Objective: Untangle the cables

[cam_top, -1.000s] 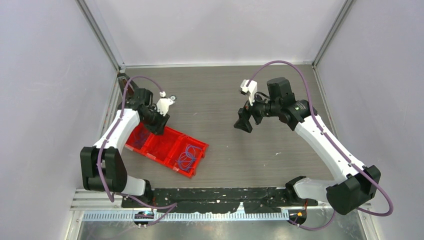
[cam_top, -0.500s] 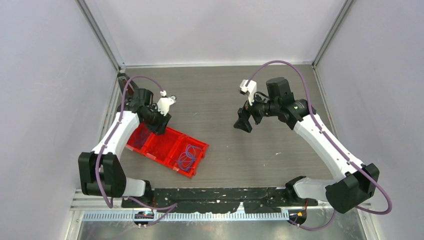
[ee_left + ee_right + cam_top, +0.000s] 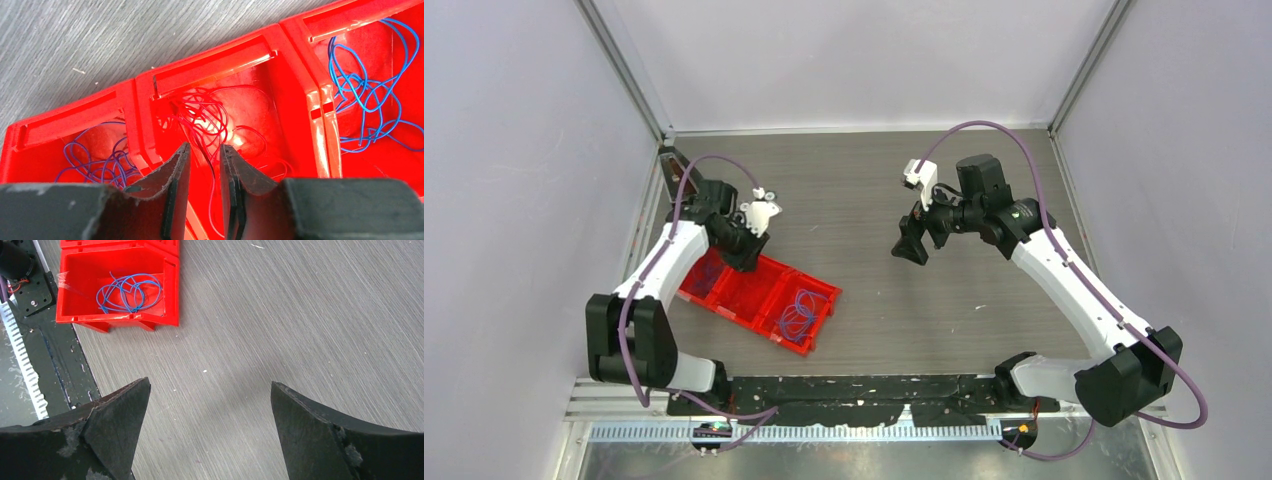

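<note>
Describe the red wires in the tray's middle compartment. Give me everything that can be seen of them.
The red wires are very thin, floppy strands tangled into a loose, curly clump in a corner of the middle compartment of the red tray. A few wider loops spread across the compartment floor. One strand runs down between the fingers of the left gripper, whose jaws stand narrowly apart on either side of it. It is unclear whether they touch it.
</note>
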